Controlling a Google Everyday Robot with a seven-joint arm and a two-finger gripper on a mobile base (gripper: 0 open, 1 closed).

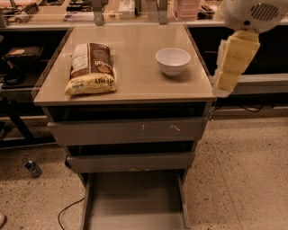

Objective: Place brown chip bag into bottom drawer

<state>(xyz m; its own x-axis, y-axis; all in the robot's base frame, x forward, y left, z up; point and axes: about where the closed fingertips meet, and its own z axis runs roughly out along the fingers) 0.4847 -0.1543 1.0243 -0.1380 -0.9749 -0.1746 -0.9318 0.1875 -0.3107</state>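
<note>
The brown chip bag lies flat on the left side of the cabinet top, dark panel at the back and pale yellow band toward me. The bottom drawer is pulled out at the foot of the cabinet, and its flat grey floor shows nothing in it. My gripper hangs at the right edge of the cabinet top, to the right of the white bowl and far from the bag. It holds nothing that I can see.
A white bowl stands on the right side of the top. The scratched-front drawer and the middle drawer stick out slightly. A cluttered counter runs behind. A cable and a small object lie on the floor at left.
</note>
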